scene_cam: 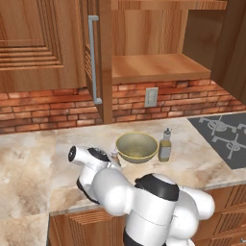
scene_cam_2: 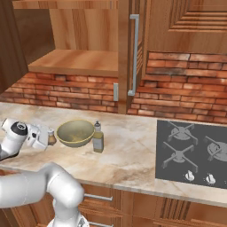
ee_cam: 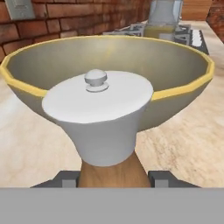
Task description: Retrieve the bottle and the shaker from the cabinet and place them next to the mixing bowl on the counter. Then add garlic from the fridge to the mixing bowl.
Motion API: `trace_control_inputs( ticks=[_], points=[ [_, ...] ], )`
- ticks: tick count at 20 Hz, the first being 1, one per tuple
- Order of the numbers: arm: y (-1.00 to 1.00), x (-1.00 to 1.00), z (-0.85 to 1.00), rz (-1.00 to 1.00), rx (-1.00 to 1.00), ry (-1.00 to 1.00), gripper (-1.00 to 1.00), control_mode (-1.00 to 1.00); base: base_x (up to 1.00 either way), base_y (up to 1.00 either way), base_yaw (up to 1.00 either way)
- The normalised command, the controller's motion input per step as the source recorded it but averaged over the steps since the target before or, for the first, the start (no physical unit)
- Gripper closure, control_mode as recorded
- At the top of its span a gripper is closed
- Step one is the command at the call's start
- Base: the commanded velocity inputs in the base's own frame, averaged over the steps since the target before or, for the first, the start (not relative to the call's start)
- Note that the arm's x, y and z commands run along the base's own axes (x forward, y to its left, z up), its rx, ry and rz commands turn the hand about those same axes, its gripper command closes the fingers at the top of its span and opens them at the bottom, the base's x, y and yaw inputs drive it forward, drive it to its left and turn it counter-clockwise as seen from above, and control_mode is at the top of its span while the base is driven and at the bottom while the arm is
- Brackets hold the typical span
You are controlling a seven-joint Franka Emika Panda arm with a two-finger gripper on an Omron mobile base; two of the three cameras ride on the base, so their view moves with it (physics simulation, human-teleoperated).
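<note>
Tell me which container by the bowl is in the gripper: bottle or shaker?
The shaker: brown base, pale top, clamped between the fingertips of the gripper left of the mixing bowl. The olive-yellow bottle stands free on the bowl's other side.

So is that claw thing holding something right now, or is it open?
Gripper: closed on the shaker, right beside the mixing bowl on the counter.
</note>
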Motion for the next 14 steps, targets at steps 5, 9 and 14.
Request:
trace_control_inputs(
  ticks=[5,9,14],
  points=[
    [0.0,0.03,-0.2,0.0,0.0,0.0,1.0,-1.0,0.0,0.0,0.0],
    [0.03,0.24,-0.09,0.0,0.0,0.0,1.0,-1.0,0.0,0.0,0.0],
    [0.16,0.48,0.0,0.0,0.0,-0.01,1.0,-1.0,0.0,0.0,0.0]
  ],
)
